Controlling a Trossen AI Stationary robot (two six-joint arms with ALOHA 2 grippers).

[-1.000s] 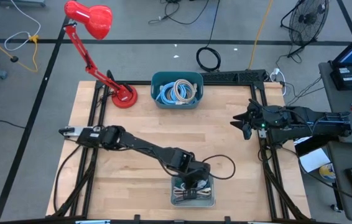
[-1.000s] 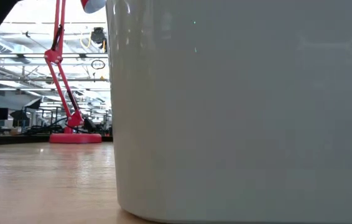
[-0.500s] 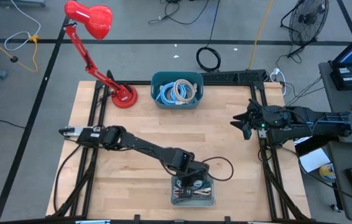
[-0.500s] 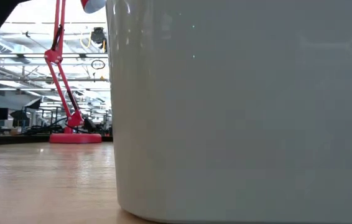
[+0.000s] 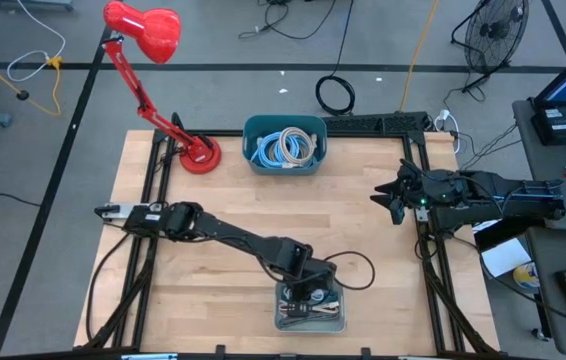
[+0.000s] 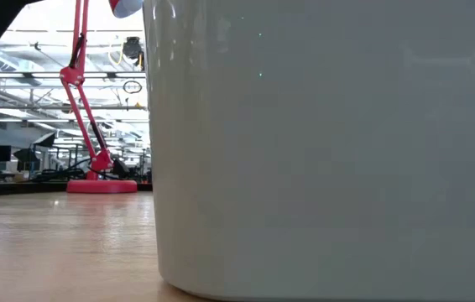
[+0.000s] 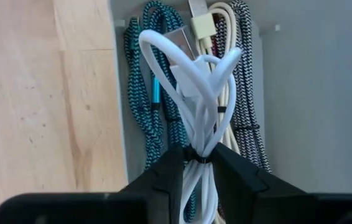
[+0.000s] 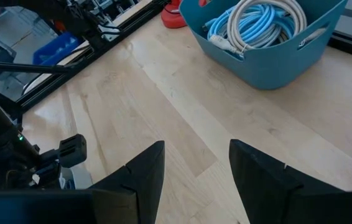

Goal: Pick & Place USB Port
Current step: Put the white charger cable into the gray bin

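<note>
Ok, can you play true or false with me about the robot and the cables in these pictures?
1. The left gripper has a bundled white cable between its fingers. True.
2. The blue bin near the lamp has nothing in it. False: it holds coiled blue and white cables.
3. The red lamp stands at the far left corner of the table. True.
4. The right gripper is reaching into the grey tray. False: it hovers by the table's right edge with fingers apart, holding nothing.
5. The grey tray has braided cables lying in it. True.
</note>
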